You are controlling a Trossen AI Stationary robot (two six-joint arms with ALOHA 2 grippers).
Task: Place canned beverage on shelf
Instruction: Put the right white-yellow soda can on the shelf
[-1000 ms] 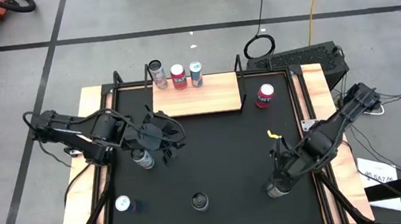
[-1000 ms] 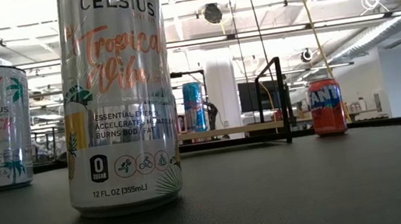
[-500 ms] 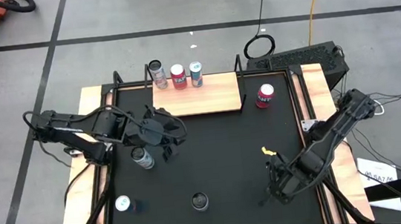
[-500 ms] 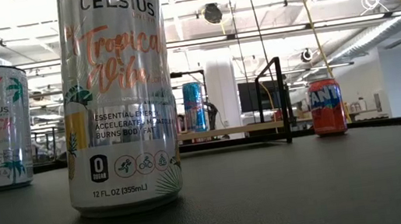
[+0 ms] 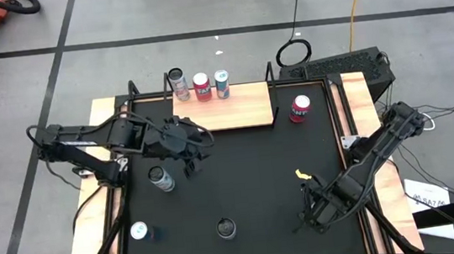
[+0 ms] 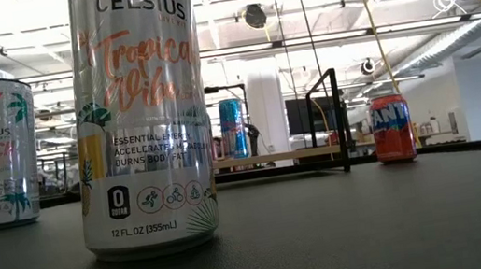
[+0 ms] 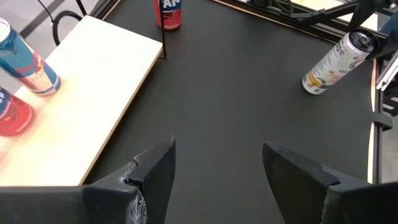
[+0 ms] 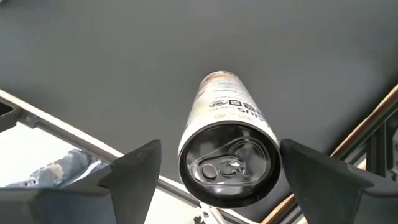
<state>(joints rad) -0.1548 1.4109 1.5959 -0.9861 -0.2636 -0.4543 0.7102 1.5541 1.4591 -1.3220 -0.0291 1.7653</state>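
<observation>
The shelf [image 5: 225, 110], a light wooden board with black end posts, stands at the mat's far side with three cans [image 5: 201, 86] upright on it. My left gripper [image 5: 190, 160] [image 7: 217, 149] is open and empty above the mat, just near of the shelf's left part. A silver can [image 5: 162, 179] stands upright on the mat to its near left. My right gripper [image 5: 312, 213] [image 8: 227, 162] is open at the mat's near right. Its fingers stand on either side of an upright silver can [image 8: 229, 158] with a gap on each side.
A red can [image 5: 299, 108] stands on the mat right of the shelf. Two more cans [image 5: 139, 231] [image 5: 226, 228] stand near the mat's near edge, and one of them fills much of the low view's left [image 6: 140, 120]. Wooden table borders and black rails frame the mat [image 5: 249, 175].
My left gripper has moved away from the silver can at the mat's left, toward the far right and the shelf; the can stays upright where it was. My right gripper has drawn back toward the near edge and now stands around the near-right can.
</observation>
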